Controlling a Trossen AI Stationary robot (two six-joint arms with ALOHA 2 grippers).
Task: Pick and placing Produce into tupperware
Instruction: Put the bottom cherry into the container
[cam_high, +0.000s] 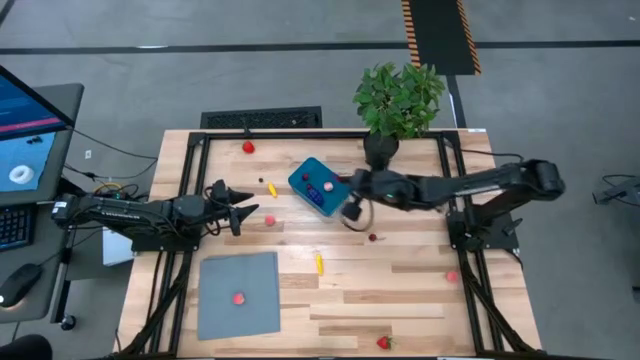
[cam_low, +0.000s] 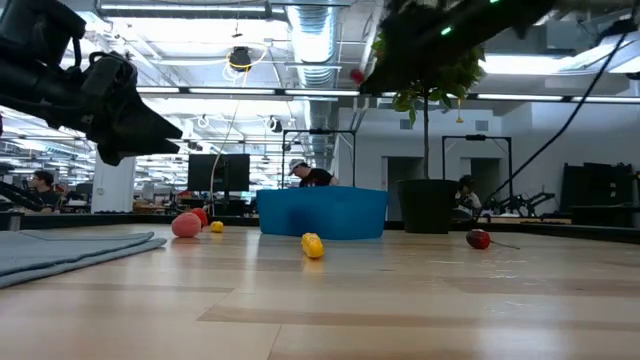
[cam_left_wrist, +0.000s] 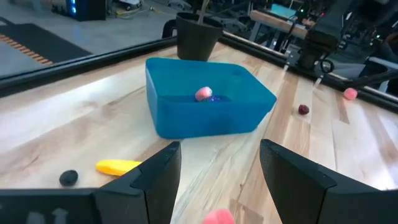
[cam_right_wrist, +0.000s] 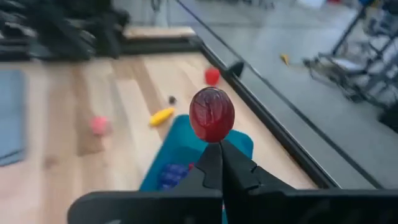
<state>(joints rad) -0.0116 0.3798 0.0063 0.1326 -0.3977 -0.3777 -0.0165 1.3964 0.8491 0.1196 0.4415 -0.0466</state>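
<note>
Nearest the front edge of the table (cam_high: 400, 290) lie a red strawberry toy (cam_high: 383, 342) and the flat grey sheet (cam_high: 238, 293), which carries one small red piece (cam_high: 238, 297). A little farther in, a yellow toy vegetable (cam_high: 319, 264) lies on the bare wood, with a pink piece (cam_high: 452, 276) off toward the right arm's base.

At mid-table the left gripper (cam_high: 238, 207) hangs above the wood with its fingers spread and nothing between them; a pink piece (cam_high: 269, 221), a second yellow piece (cam_high: 272, 190) and a small black piece (cam_high: 262, 182) lie close by. A dark red piece (cam_high: 373, 237) lies near the right arm.

Beyond them, the right gripper (cam_right_wrist: 219, 148) is pinched tight on the base of a dark red, egg-shaped toy fruit (cam_right_wrist: 212, 114), holding it above the teal tupperware (cam_high: 319, 186). Inside the tupperware are a pink piece (cam_left_wrist: 203, 94) and a blue-purple one (cam_left_wrist: 215, 98).

Farthest back, a red piece (cam_high: 248, 147) lies near the rear rail, and the potted plant (cam_high: 398, 101) stands at the far edge.
</note>
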